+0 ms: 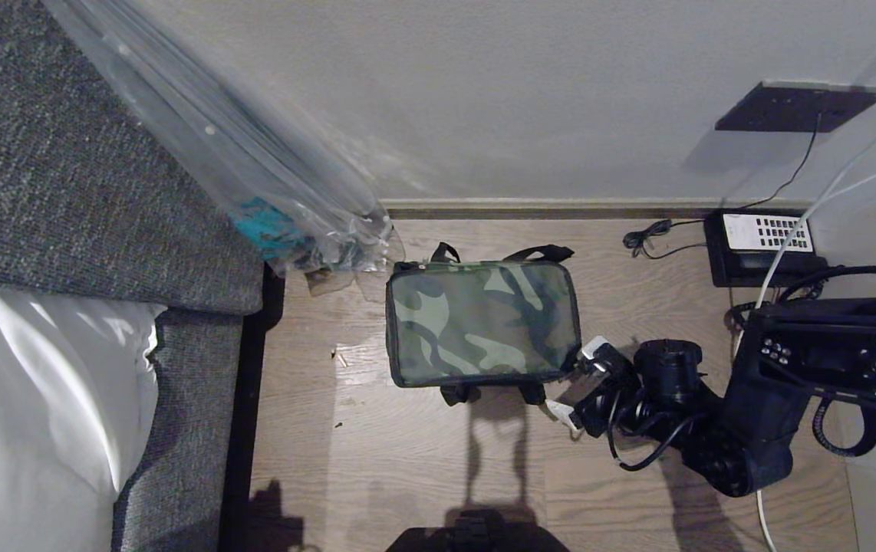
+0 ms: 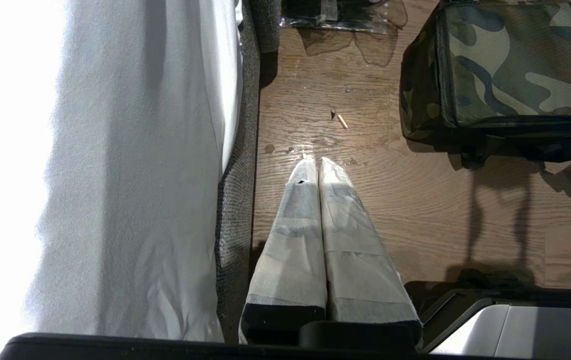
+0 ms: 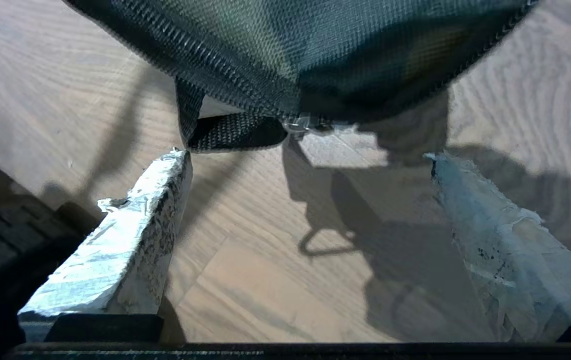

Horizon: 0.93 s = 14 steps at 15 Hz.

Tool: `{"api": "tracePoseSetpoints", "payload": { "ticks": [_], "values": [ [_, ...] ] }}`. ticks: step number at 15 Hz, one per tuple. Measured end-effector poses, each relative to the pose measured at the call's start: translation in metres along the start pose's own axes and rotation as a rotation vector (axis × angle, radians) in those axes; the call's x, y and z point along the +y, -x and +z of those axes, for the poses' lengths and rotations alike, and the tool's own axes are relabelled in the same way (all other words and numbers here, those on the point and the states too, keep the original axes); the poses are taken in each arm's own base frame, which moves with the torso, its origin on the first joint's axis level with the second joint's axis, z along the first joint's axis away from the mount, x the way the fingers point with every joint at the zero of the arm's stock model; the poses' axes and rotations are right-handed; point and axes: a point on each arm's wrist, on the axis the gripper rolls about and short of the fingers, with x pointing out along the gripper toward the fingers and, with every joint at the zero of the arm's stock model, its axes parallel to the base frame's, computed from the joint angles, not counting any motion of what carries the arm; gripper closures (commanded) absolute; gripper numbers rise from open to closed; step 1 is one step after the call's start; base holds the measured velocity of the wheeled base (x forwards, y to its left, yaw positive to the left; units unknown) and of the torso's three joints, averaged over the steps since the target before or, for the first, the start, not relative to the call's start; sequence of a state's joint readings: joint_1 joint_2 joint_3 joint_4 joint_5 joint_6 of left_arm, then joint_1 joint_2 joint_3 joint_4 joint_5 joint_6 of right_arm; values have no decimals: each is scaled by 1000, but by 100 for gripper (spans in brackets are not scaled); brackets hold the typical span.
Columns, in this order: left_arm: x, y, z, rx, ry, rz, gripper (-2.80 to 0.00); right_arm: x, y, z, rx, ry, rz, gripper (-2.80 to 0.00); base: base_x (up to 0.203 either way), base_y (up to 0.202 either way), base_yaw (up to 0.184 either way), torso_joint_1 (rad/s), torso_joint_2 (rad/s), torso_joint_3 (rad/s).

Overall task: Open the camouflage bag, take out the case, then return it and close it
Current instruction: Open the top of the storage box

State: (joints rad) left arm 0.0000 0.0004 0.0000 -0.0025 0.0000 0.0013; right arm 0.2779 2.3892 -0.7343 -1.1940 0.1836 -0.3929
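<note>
The right gripper (image 1: 577,383) is held wide apart, right of centre in the head view, at the lower right corner of the bag (image 1: 482,323), which lies zipped on the floor (image 1: 423,460). Opening is judged the step in hand; next, the zip pull (image 3: 298,123) must be pinched. The left gripper (image 2: 314,162) is kept together, parked.

The right arm (image 1: 722,437) is black, built of thick rounded joint housings, with a thin black cable looping loose along its wrist. The right gripper (image 1: 577,383) carries two fingers wrapped in white tape, frayed and speckled with dark scuffs. The left gripper (image 2: 318,167) has the same pale tape wound in overlapping bands over long tapering fingers (image 2: 353,240), black at their base, one marked by a small dark hole
</note>
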Motion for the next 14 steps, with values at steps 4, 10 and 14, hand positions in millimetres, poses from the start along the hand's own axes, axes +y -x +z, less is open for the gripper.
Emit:
{"api": "tracePoseSetpoints", "payload": {
  "ticks": [4, 10, 14],
  "values": [
    [0, 0, 0, 0, 1, 0, 0, -5, -19, -4, -37, 1, -26, -280, 0, 0, 0, 0, 0, 0],
    [0, 0, 0, 0, 1, 0, 0, -21, -38, -6, -98, -70, -74, -280, 0, 0, 0, 0, 0, 0],
    [0, 0, 0, 0, 1, 0, 0, -22, -39, -14, -85, -71, -80, 0, 0, 0, 0, 0, 0, 0]
  ]
}}
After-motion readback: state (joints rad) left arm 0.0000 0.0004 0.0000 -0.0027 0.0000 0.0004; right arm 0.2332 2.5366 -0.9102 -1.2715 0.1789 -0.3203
